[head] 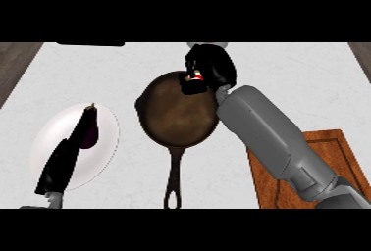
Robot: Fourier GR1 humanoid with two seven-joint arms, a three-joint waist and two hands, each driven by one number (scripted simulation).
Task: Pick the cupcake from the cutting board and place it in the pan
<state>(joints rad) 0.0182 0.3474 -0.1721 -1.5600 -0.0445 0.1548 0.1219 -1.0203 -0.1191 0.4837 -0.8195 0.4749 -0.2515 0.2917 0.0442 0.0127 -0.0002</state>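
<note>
My right hand point(210, 66) hangs over the far rim of the dark brown pan point(177, 115), its fingers curled round the cupcake point(196, 76), of which only a small red and white bit shows. The pan's long handle points toward me. The wooden cutting board point(330, 152) lies at the lower right, largely hidden by my right forearm. My left hand point(59, 164) rests at the lower left, its straight fingers reaching over a white plate.
A white plate point(58, 132) at the left holds a dark purple eggplant point(91, 127). A dark object point(91, 44) lies at the counter's far edge. Wooden floor shows past the counter's left and right edges.
</note>
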